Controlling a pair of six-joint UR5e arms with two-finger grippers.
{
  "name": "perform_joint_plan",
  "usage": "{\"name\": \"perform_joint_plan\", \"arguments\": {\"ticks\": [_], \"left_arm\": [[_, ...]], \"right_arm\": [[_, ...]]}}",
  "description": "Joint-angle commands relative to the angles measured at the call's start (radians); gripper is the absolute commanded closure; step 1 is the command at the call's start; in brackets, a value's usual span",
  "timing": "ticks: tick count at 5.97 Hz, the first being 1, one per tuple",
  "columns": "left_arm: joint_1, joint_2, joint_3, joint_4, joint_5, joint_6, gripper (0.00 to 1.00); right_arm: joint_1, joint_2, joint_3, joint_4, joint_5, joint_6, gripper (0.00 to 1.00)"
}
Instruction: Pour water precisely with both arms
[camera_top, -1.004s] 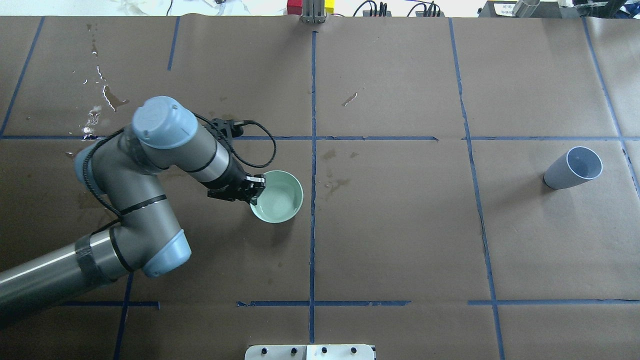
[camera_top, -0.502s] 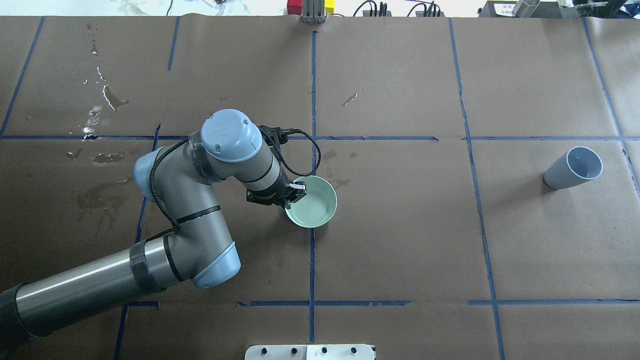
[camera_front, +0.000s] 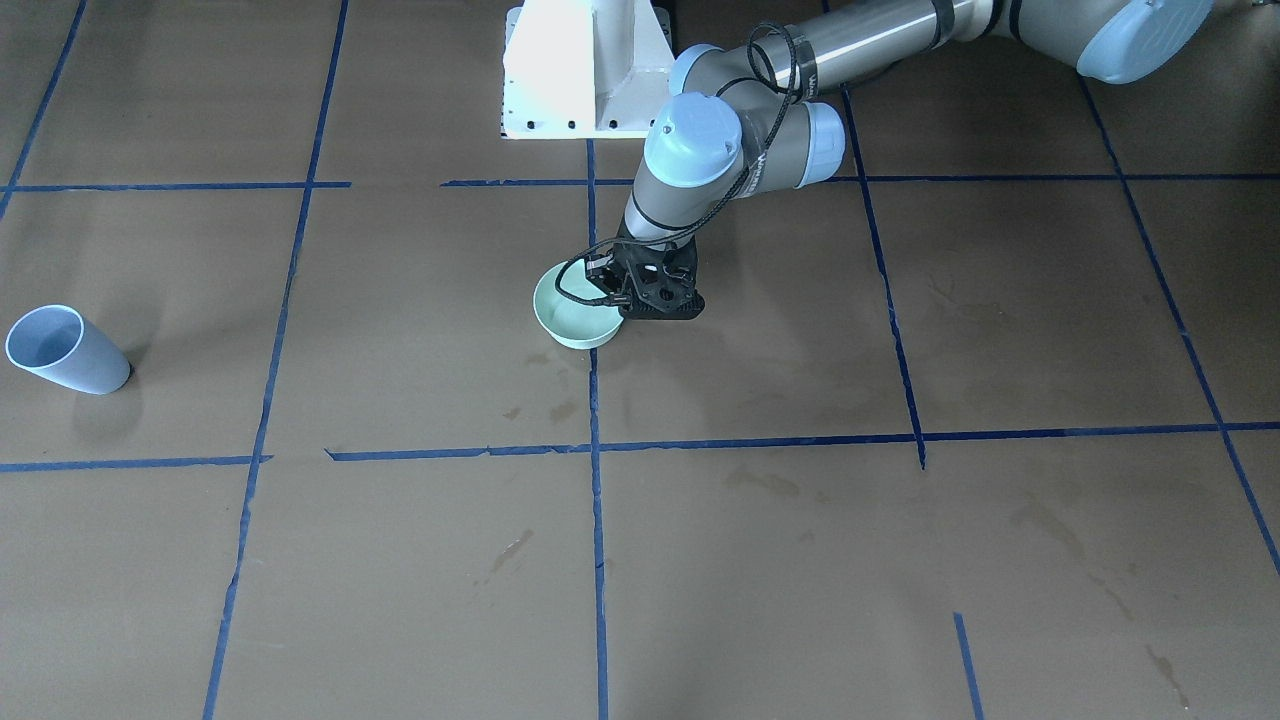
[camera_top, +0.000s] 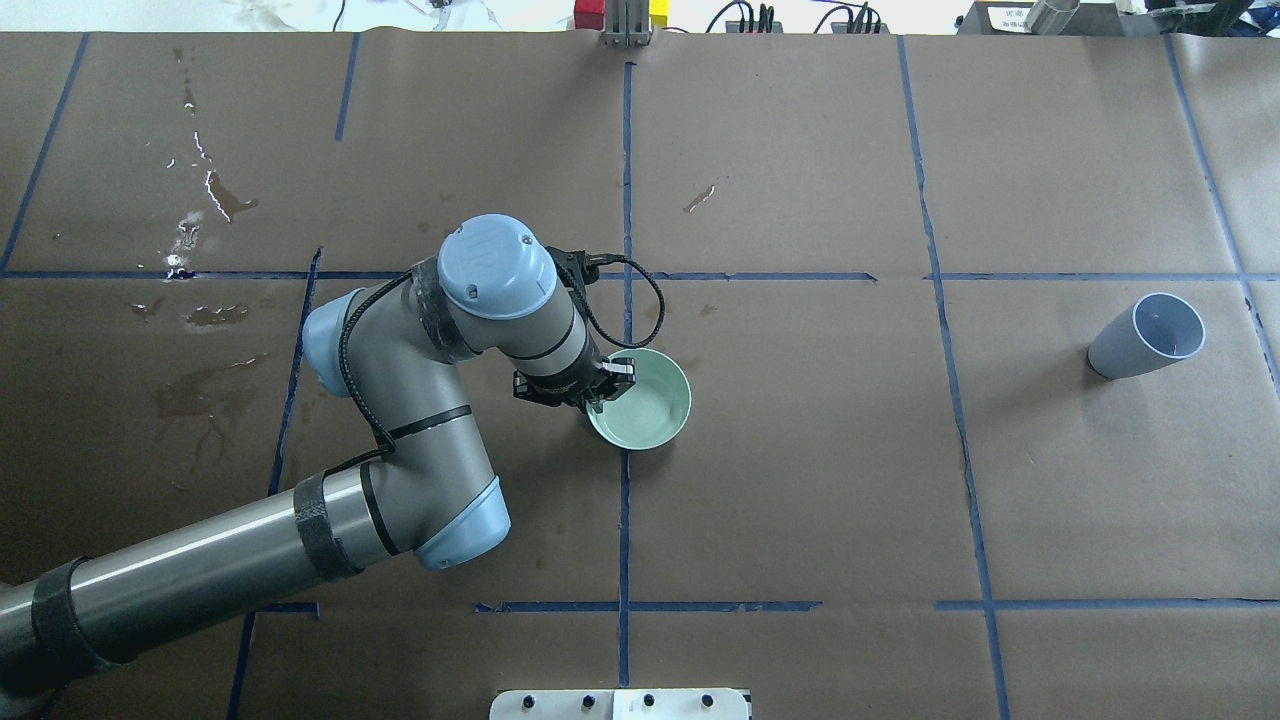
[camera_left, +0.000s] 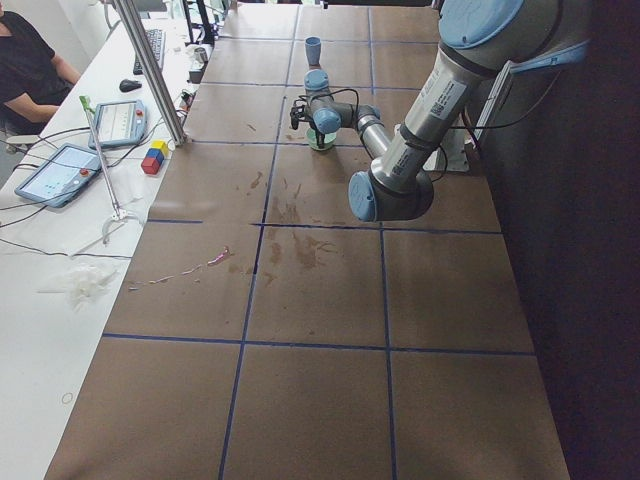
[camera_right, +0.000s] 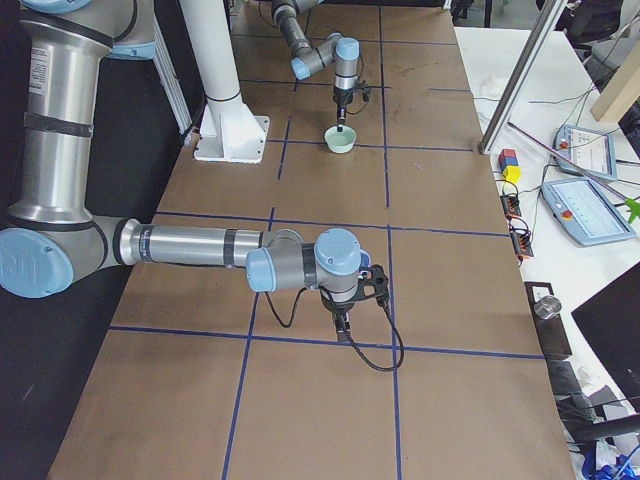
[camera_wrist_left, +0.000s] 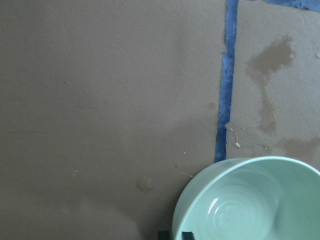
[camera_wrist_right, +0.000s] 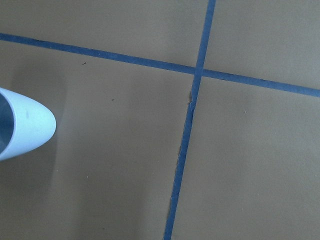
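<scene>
Brown-paper table top (camera_front: 900, 560), front-facing view: divided into large rectangles by blue tape lines (camera_front: 760, 440). Green bowl (camera_front: 570, 320) near the middle, in front of the white pedestal (camera_front: 585, 70), touching the central line. Left arm (camera_front: 700, 150) entering from the upper right. Left gripper (camera_front: 618, 295) clamped on the bowl's rim on the arm's side. Blue-grey cup (camera_front: 65, 350) standing on its base near the view's left edge, well apart from the bowl. Wide bare paper between the two and across the near half.

Overhead view: bowl straddling the central line, one finger inside the rim, one outside. Water (camera_top: 650, 412) in the bowl, faintly rippled. Shiny wet patches (camera_top: 215, 195) in the far-left rectangle, well apart from the bowl.

Left-side view: left elbow jutting over mid-table, with open paper on the near side.

Right-side view: right arm (camera_right: 200, 245) stretched low over the near table. Right gripper (camera_right: 345, 325) pointing down close to a tape line. Jaw state impossible to tell.

Left wrist view: bowl rim at lower right, with small droplets (camera_wrist_left: 235, 142) on the paper beside the tape.

Right wrist view: cup rim at the left edge, with a tape crossing on bare paper to its right.
</scene>
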Motion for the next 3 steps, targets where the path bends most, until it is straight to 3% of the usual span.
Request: {"name": "perform_joint_plan", "arguments": {"ticks": [1,2,3], "left_arm": [[-0.026,0.031,-0.064,-0.015,0.000,-0.007,0.00],[-0.066,0.116,-0.204,0.000,-0.010,-0.007,0.00],[-0.083,0.164,-0.291,0.041,-0.011,-0.008,0.00]], "right_arm": [[-0.023,0.001,0.014,0.002,0.057,0.015,0.00],[-0.060,0.001,0.043,0.027,0.071,0.032,0.00],[-0.063,-0.003,0.053,0.087,0.076,0.167,0.00]]}}
